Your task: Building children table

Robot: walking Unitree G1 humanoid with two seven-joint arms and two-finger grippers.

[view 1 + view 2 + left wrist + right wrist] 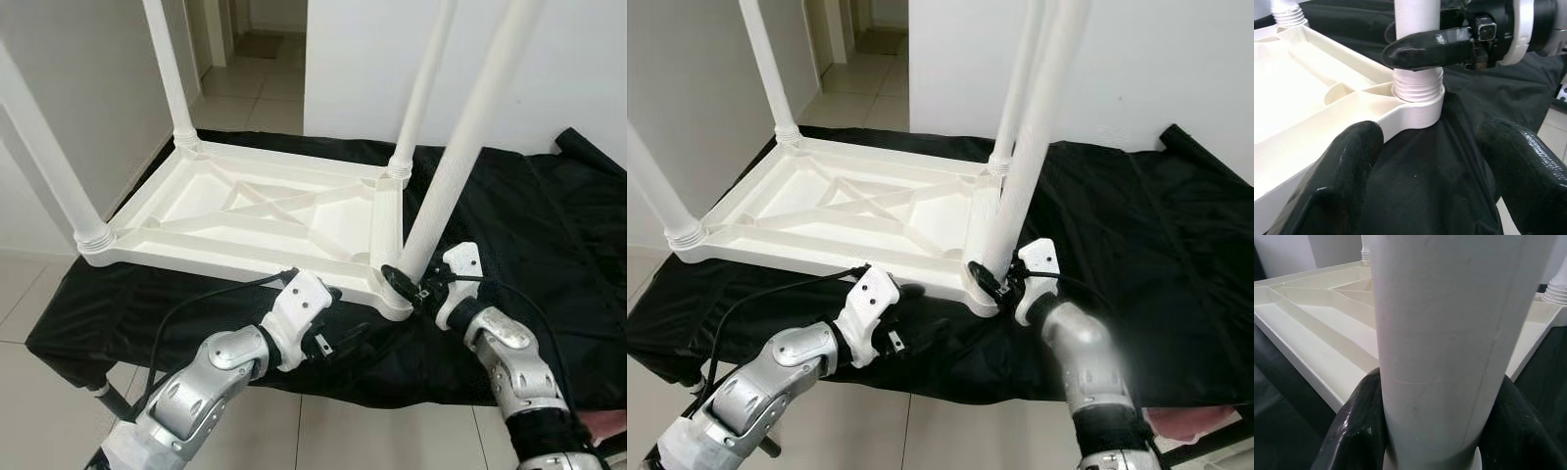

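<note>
A white plastic children's tabletop lies upside down on a black cloth, with several white legs standing up from its corners. The near right leg stands in its corner socket. My right gripper is shut on that leg just above the socket; its fingers hug the tube. My left gripper is open, low in front of the same corner, with its fingers apart over the cloth and nothing between them.
The black cloth covers a low platform and drapes over its front edge. Tiled floor lies on the left and in front. White walls and a doorway stand behind.
</note>
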